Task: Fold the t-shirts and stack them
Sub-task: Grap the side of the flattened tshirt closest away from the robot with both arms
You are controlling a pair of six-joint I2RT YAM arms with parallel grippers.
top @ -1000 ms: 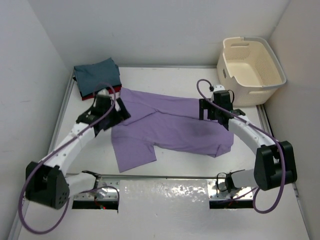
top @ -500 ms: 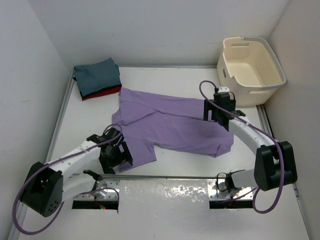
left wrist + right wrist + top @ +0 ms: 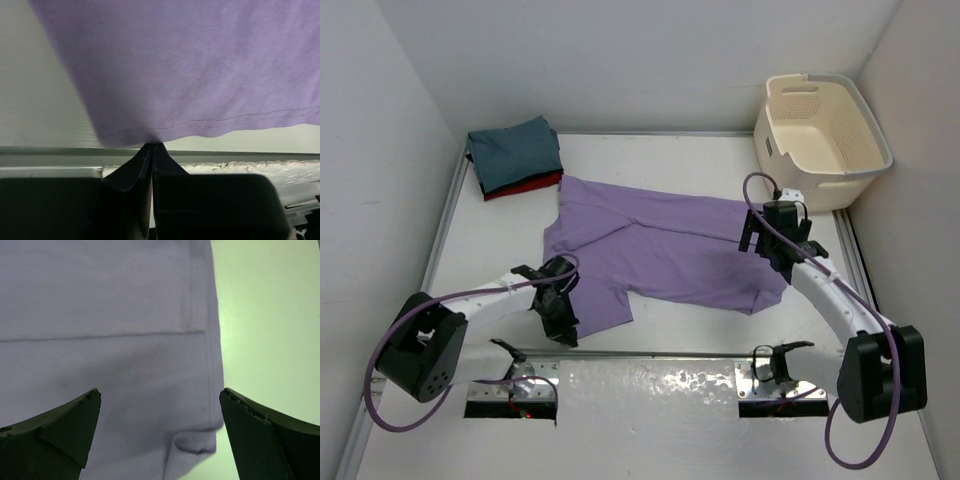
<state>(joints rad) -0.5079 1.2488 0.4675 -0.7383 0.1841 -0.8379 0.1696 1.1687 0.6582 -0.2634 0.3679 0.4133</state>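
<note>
White table [image 3: 670, 160] carries everything I am working with. Across its middle the lavender purple cloth t-shirt [image 3: 670, 245] lies spread flat, its long axis running from my left to my right, with one flap reaching towards the near edge on the left.

At the rear right corner stands the cream plastic tub [image 3: 810, 185], near the right arm but off the cloth. At the rear left, a slate blue-grey folded shirt [image 3: 515, 150] sits on a red folded shirt [image 3: 525, 185], well apart from both arms.

My left pincer [image 3: 153, 147] is clenched at the near hem corner of that flap and looks to be pinching the edge; the cloth lies away from it, towards the rear. The right pincer [image 3: 159, 391] is released, its fingers spread wide above the shirt's right end.

I judge the left arm leads the fold, closing on its corner at the near edge. The metal rail [image 3: 50, 152] just beside its fingertips is the only thing close enough to snag.
</note>
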